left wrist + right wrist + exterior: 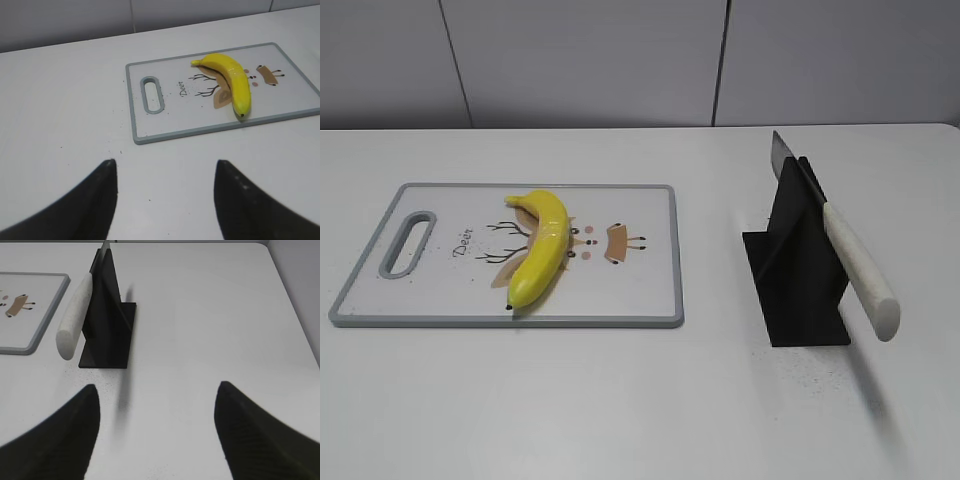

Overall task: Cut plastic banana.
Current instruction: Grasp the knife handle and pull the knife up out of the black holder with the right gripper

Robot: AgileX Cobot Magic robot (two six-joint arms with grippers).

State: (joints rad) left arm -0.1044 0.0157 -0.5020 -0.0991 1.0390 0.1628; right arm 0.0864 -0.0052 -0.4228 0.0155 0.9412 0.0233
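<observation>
A yellow plastic banana (541,248) lies on a white cutting board (640,280) with a grey rim, at the table's left. It also shows in the left wrist view (232,82). A knife with a white handle (860,270) rests slanted in a black stand (798,270) at the right, blade pointing up and back. The right wrist view shows the knife handle (74,315) and the stand (107,325). My left gripper (164,167) is open and empty, short of the board. My right gripper (157,390) is open and empty, short of the stand. Neither gripper shows in the exterior view.
The board (150,135) has a handle slot (152,94) at its left end and a deer drawing under the banana. The white table (620,400) ends at a grey wall behind. The table's right edge (295,315) lies right of the stand.
</observation>
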